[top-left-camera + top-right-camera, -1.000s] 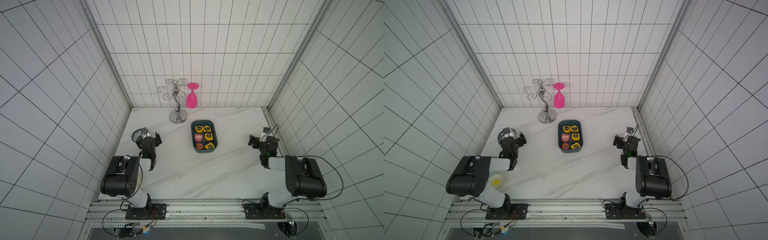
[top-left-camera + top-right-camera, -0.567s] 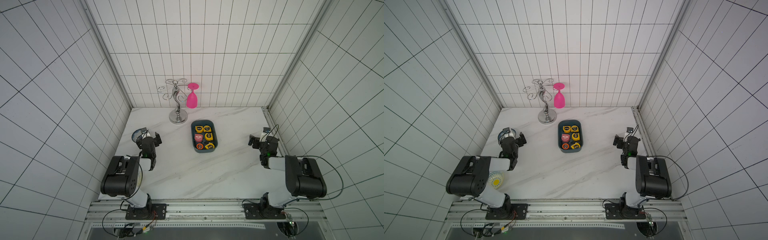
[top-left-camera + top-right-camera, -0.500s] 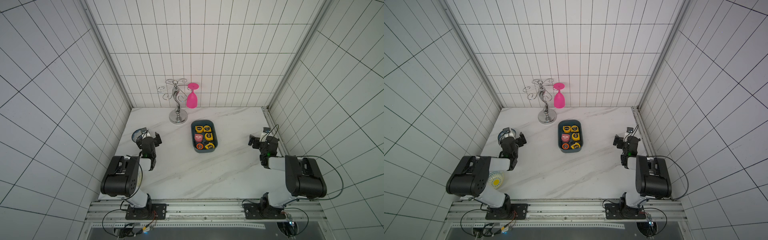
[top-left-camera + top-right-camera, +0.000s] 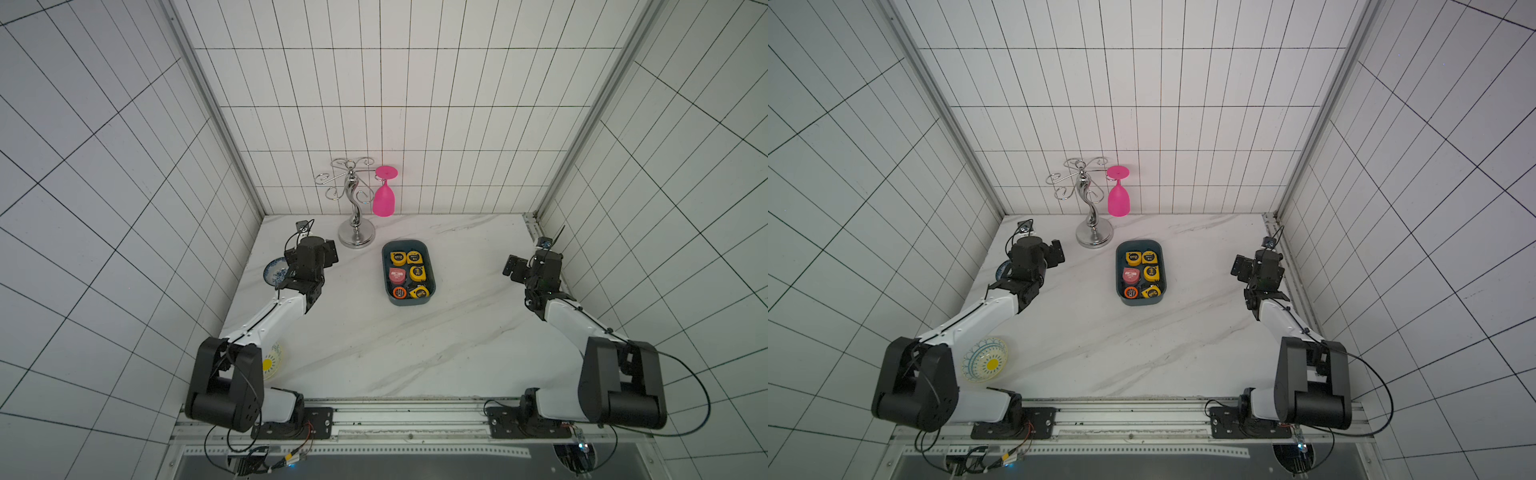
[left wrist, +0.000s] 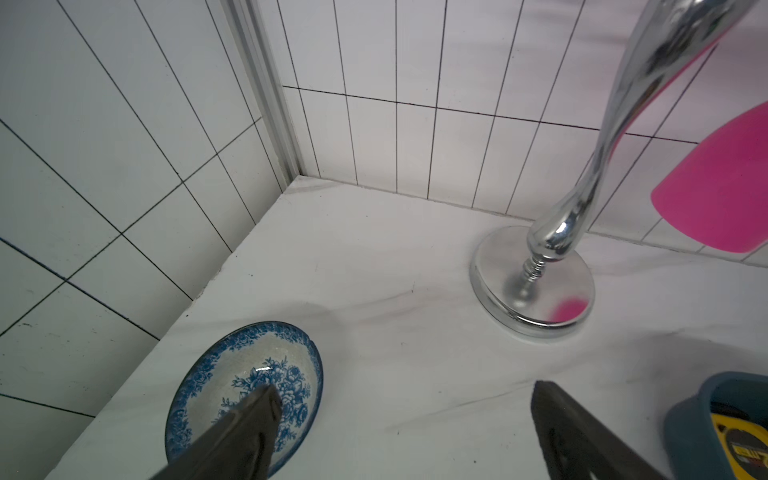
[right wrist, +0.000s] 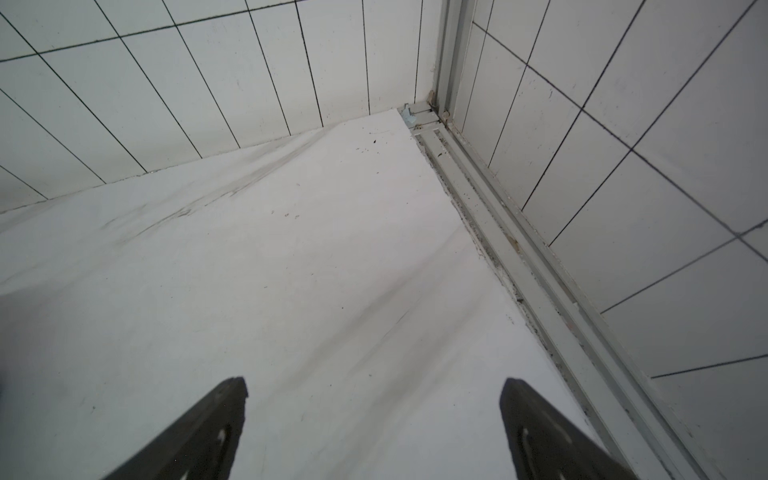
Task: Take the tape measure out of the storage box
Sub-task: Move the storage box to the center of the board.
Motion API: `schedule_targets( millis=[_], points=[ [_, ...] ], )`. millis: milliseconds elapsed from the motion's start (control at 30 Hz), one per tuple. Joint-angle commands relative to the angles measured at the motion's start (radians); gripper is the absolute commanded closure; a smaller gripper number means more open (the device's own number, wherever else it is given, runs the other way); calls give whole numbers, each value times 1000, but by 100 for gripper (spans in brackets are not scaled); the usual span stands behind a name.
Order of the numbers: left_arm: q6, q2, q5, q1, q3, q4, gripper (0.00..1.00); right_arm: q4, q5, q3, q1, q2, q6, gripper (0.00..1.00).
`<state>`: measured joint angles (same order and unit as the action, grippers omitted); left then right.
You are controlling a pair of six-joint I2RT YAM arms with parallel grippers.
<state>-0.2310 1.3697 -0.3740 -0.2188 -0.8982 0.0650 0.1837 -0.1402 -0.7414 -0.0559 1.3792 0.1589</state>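
Toward the back of the table (image 4: pixel 374 353): the storage box (image 4: pixel 409 302) sits with six tape measures (image 4: pixel 417 273) lying inside; four are yellow, one pink, one orange and black.
Left fingers (image 5: pixel 245 428): spread wide and empty as I read them, above the table between the blue floral dish (image 5: pixel 216 374) and the box.
Right fingers (image 6: pixel 203 428): released, holding nothing, over bare table by the aluminium rail (image 6: pixel 519 257), well apart from the box.
Near the box: a chrome glass stand (image 4: pixel 356 240) stands just beside its back left corner, with a pink wine glass (image 4: pixel 383 200) hanging upside down from it.
Left wrist view: I get only the box's corner (image 5: pixel 685 415) and one yellow tape measure.
Yellow-centred plate: nearly whole in a top view (image 4: pixel 985 359); in a top view (image 4: pixel 272 362) mostly behind the left arm.
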Motion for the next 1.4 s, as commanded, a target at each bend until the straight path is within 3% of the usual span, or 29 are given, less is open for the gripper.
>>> schedule_targets(
  millis=[0,167,300,433,667,1167,1367],
  points=[
    [-90,-31,223,-20,-21,302,3,-252,-73,-93,-88,8,44,1],
    [-154,-4,385,-116,-84,417,2,-477,77,-229,-129,41,124,1],
    [-206,103,445,-199,-186,489,2,-600,103,-290,-173,55,137,1],
    [-241,233,420,-251,-318,561,3,-661,137,-308,-188,63,139,1],
    [-297,417,380,-259,-487,636,3,-690,140,-302,-195,44,140,1],
    [-330,603,354,-271,-588,651,19,-711,128,-298,-195,62,128,1],
    [-353,622,317,-271,-593,682,34,-716,128,-299,-195,66,126,1]
  ],
)
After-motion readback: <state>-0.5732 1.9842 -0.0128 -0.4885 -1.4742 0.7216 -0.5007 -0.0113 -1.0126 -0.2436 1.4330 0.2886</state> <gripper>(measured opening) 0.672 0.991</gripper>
